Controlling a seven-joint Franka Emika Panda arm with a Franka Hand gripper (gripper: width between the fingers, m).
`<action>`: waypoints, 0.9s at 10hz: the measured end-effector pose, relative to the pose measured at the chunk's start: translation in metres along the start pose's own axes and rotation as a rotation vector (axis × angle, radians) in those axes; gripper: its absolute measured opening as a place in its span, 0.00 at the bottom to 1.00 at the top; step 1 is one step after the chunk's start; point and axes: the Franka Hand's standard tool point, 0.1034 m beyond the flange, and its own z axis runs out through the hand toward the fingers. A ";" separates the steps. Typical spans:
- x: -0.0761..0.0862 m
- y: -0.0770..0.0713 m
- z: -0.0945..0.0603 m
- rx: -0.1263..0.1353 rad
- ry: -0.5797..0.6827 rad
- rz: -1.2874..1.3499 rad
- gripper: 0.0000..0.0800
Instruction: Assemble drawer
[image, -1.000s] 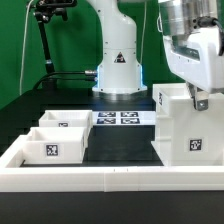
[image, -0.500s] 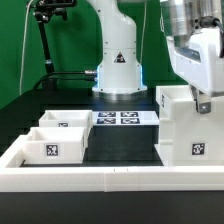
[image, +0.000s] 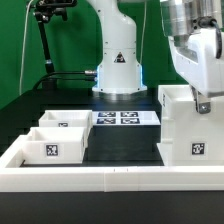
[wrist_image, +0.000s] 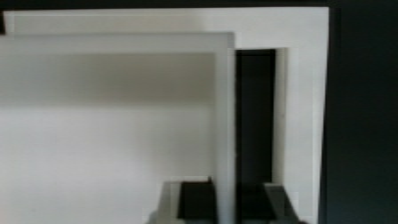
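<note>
At the exterior view's right, upright on the dark worktop (image: 120, 150): a tall boxy white plastic housing (image: 185, 125), with 1 black-and-white square tag (image: 197, 148) on its near face. Directly above it, under the bulky white arm (image: 195, 45), 2 dark fingers (image: 203, 101), down at the housing's top rim toward its near side.

From the wrist view, looking straight down onto the housing (wrist_image: 107, 120): 1 broad white panel, 1 narrow dark slot beside it, then 1 thinner white wall. Set apart there, the fingers (wrist_image: 187, 203), 1 on each side of the broad panel's edge. They are pinching that edge.

At the exterior view's left, well apart from the housing: 2 small shallow white plastic trays, both flat on the worktop, open upward, outside the housing. Nearer the camera, the front tray (image: 40, 140), with 1 square tag on its near wall. Just behind it, the rear tray (image: 66, 122), too close to tell whether touching.

Between trays and housing, toward the back: the thin flat white marker board (image: 121, 118), flat on the worktop, just in front of the arm's round white base (image: 118, 70). Along the front and the exterior view's left: a long low white border wall (image: 110, 178). At the exterior view's upper left: a black stand (image: 45, 45) before a green backdrop (image: 18, 60).
</note>
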 end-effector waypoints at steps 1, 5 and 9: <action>-0.002 -0.007 -0.003 0.001 -0.002 -0.003 0.05; -0.007 -0.025 -0.002 0.019 -0.005 -0.015 0.05; -0.009 -0.032 -0.002 0.032 -0.001 -0.027 0.05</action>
